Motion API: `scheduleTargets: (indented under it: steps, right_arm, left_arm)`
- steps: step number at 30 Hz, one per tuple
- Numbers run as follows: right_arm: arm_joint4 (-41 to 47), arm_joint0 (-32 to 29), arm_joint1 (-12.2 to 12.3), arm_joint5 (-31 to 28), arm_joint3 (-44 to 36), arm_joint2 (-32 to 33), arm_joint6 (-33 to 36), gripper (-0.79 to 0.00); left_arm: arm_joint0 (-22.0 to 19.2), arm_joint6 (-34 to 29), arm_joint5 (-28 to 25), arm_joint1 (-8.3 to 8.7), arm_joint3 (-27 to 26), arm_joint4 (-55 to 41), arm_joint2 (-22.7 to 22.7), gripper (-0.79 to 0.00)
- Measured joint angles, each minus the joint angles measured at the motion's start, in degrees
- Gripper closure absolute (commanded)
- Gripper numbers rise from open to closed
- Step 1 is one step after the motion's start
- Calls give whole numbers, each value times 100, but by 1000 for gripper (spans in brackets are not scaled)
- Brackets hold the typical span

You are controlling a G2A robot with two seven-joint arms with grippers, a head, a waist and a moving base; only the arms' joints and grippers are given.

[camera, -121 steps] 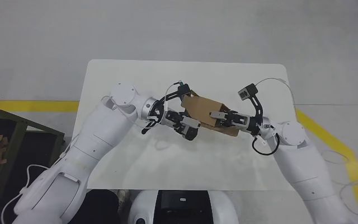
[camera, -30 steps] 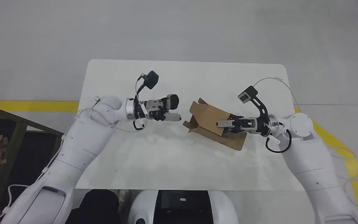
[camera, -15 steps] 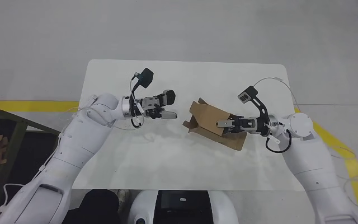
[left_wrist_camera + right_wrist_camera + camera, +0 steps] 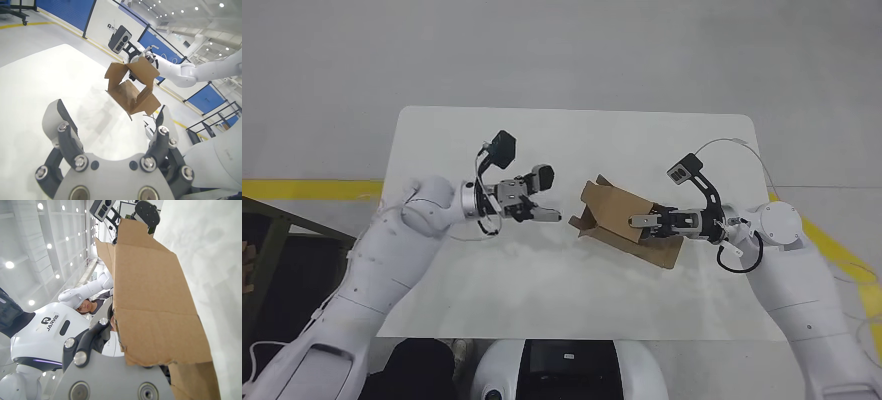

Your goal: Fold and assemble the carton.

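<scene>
While the right hand (image 4: 640, 222) is clamped on one wall of the brown cardboard carton (image 4: 620, 215), the left hand (image 4: 545, 197) sits off the carton's far side, a short gap away and not touching it, with its fingers (image 4: 56, 113) spread wide and nothing between them. The carton is only half formed: it's popped open into a lopsided tube, the open end faces the left hand, and its flaps (image 4: 113, 73) stick out loose at that end. From the right wrist you can see the carton (image 4: 151, 304) wall running right across that hand, one of its fingers (image 4: 102, 315) pressed against the edge. The carton hangs tilted, well up over the white counter (image 4: 492, 290).
</scene>
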Motion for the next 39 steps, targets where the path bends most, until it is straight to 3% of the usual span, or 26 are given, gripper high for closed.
scheduleTargets:
  steps: [8,15,21,29,39]
  right_arm:
    - [0,0,0,0,0,0,0,0]
    - [0,0,0,0,0,0,0,0]
    - [0,0,0,0,0,0,0,0]
    - [0,0,0,0,0,0,0,0]
    - [0,0,0,0,0,0,0,0]
  left_arm:
    - [575,2420,1,147,-869,3133,-120,-785]
    - [616,4950,1,252,-643,5679,-20,-785]
    - [475,6255,321,242,-430,7254,203,-785]
    - [282,7129,838,234,-278,8157,378,-785]
    - [231,7116,958,220,-136,8127,366,-785]
